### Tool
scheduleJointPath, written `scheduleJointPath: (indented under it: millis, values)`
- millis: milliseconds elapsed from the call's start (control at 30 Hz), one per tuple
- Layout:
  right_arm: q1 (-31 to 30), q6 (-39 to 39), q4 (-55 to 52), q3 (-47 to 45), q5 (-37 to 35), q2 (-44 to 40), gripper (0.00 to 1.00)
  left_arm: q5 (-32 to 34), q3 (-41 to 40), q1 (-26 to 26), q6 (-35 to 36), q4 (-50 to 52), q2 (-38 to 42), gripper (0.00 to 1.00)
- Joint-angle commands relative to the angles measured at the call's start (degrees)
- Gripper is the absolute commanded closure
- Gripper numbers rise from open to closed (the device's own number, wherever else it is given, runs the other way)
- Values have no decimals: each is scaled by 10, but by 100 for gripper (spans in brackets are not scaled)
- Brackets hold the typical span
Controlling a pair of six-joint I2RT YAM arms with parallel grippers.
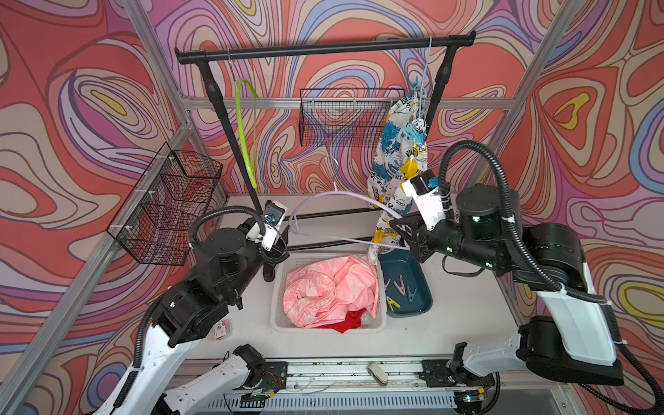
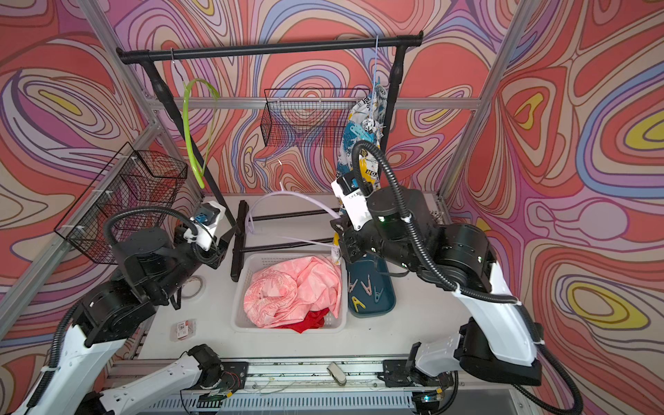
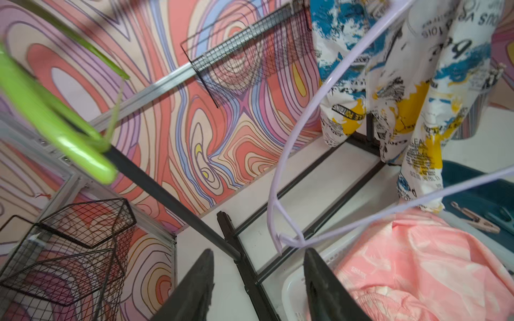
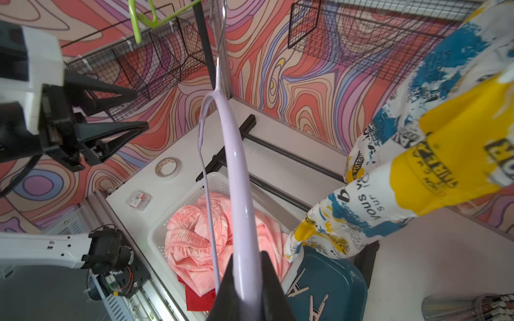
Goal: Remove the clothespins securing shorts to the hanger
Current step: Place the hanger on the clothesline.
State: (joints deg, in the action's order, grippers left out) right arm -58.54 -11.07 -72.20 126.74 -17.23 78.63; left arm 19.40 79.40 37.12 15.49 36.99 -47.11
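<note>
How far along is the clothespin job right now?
Done: pink shorts and red shorts lie in the white basket, clothespins in the teal tray. In hand: right pincer shut on the lilac hanger, left pincer open beside it. Left: printed shorts hang on the rail, light blue clothespin attached.
</note>
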Motion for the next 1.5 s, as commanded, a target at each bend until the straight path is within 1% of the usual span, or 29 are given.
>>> scheduleJointPath:
  millis: [0,67,167,300,333,400,467,567,667,700,767,833,933,1000,1067,1133,1200,1333,1400,1467]
  values:
    - [-1,-15,99,3,-65,16,100,54,20,-1,-63,-29,39,47]
    - [-1,-2,146,3,-82,34,100,56,19,-1,-88,-20,53,48]
    - [-1,24,247,-11,-116,50,100,46,34,-1,-141,16,55,50]
    - [-14,74,372,-19,-173,86,100,37,18,-1,-182,12,51,52]
    - [-22,97,409,-26,-185,95,100,35,12,-1,-184,9,48,53]
    - [-48,159,508,-47,-237,117,100,35,2,-1,-188,9,40,53]
    - [-59,202,572,-46,-262,147,100,36,-2,-1,-191,17,30,54]
    - [-66,244,623,-17,-295,194,100,35,-9,-1,-197,24,29,54]
    - [-71,290,690,-4,-322,223,100,42,-17,-1,-197,23,37,54]
    - [-71,298,711,0,-325,225,100,45,-20,-1,-198,21,39,54]
    - [-71,323,749,18,-332,257,100,44,-22,-1,-198,20,41,54]
    - [-71,341,752,58,-337,287,100,38,-22,-1,-202,22,40,54]
    - [-71,402,800,85,-366,316,100,28,-27,-1,-206,22,41,54]
    - [-71,425,819,85,-381,318,100,27,-30,-1,-204,22,41,55]
    - [-71,446,854,64,-397,309,100,32,-33,-1,-202,22,40,55]
    - [-70,454,871,53,-403,302,100,31,-33,-1,-200,20,37,55]
    - [-68,466,874,62,-407,310,100,26,-31,-1,-201,19,34,54]
    - [-56,522,891,130,-432,371,100,13,-22,-1,-207,20,29,55]
    - [-49,528,877,172,-439,405,100,8,-19,-1,-209,23,29,55]
    - [-42,519,856,200,-440,428,100,8,-17,-1,-208,24,32,55]
